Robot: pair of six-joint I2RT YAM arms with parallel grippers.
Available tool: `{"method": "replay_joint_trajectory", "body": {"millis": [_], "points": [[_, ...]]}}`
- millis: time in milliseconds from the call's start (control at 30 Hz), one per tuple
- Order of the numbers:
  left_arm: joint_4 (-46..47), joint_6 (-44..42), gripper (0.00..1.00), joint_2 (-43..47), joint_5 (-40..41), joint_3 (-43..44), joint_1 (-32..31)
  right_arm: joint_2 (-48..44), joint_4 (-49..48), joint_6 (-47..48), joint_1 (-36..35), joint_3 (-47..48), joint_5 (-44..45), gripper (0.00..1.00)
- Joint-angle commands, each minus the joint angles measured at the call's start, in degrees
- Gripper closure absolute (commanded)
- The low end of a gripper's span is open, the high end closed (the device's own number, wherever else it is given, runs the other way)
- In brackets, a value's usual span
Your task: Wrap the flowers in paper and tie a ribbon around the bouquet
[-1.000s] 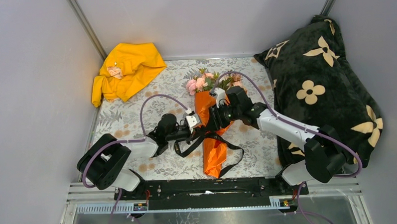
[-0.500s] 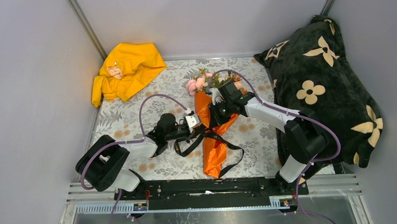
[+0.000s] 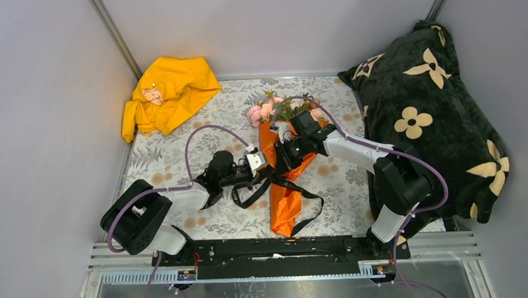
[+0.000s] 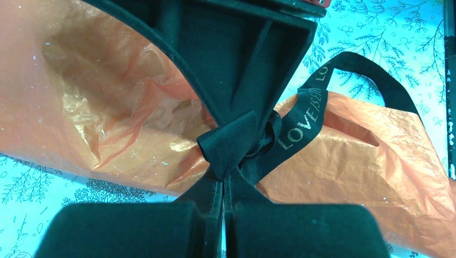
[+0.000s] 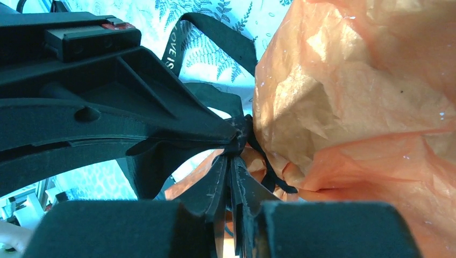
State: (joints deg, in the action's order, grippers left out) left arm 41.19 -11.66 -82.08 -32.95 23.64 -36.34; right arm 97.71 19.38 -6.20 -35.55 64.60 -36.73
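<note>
I see the bouquet from the top camera. It lies in the middle of the table. Its pink flowers point to 12 o'clock. The crinkly orange paper runs down toward 6 o'clock.

The black ribbon goes around the paper about halfway along. One loop of it lies on the tablecloth, at 8 o'clock from the middle of the bouquet. Another bit curls out at 4 o'clock.

My left gripper reaches in from 9 o'clock. My right gripper reaches in from 2 o'clock. Their tips meet at the ribbon, on top of the paper.

In the left wrist camera, the left fingers are pressed tight together. They pinch a fold of the ribbon right at the knot. The right gripper comes down from 12 o'clock in that view, and its tip touches the same knot. A strip of ribbon with gold letters, starting with "LOVE", runs off toward 2 o'clock over the paper.

In the right wrist camera, the right fingers are squeezed almost together, and they pinch the ribbon at that same spot. The paper bulges at 3 o'clock.

A yellow cloth sits in the corner at 10 o'clock. A black pillow with cream flower shapes lies along the 3 o'clock side.
</note>
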Motion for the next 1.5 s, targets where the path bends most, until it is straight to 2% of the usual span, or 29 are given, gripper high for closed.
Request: {"method": "replay_joint_trajectory", "body": {"millis": [0, 167, 300, 500, 667, 967, 1133, 1200, 1333, 1467], "points": [[3.67, -1.18, 1.0, 0.27, 0.93, -0.04, -0.1, 1.13, -2.72, 0.4, 0.19, -0.58, 0.86, 0.86], [3.46, -1.27, 1.0, 0.08, 1.18, 0.1, -0.06, -0.09, -2.85, 1.2, 0.18, -1.25, 6.72, 0.9], [3.46, -1.26, 1.0, 0.04, 1.17, 0.14, -0.08, -0.85, -1.86, 2.11, 0.16, -1.01, 9.07, 0.9], [3.46, -1.45, 1.0, -0.19, 1.18, 0.4, -0.07, 0.82, -1.37, 3.59, 0.19, -0.99, 2.5, 0.85], [3.37, -1.39, 1.0, -0.27, 1.51, 0.44, -0.12, 0.0, -4.5, 3.13, 0.14, -2.39, -4.95, 0.74], [2.36, 2.2, 1.0, -0.31, 2.88, 0.88, -0.06, 0.28, -11.16, -0.17, 0.16, -5.21, -4.15, 0.71], [2.49, 7.32, 1.0, -0.28, 5.21, 1.35, -0.07, -0.33, -14.08, -1.1, -0.56, -7.8, -2.68, 0.63], [2.27, 8.92, 1.0, -0.29, 5.39, 1.48, -0.08, -0.29, -15.1, -1.35, -0.91, -8.85, -2.01, 0.63], [2.78, 10.87, 1.0, -0.14, 5.89, 1.54, -0.03, -0.09, -16.57, -2.02, -1.58, -10.24, 0.31, 0.68], [2.76, 11.21, 1.0, -0.03, 7.19, 1.76, -0.03, -0.98, -16.38, -1.78, -1.64, -10.63, 2.0, 0.9]]}}
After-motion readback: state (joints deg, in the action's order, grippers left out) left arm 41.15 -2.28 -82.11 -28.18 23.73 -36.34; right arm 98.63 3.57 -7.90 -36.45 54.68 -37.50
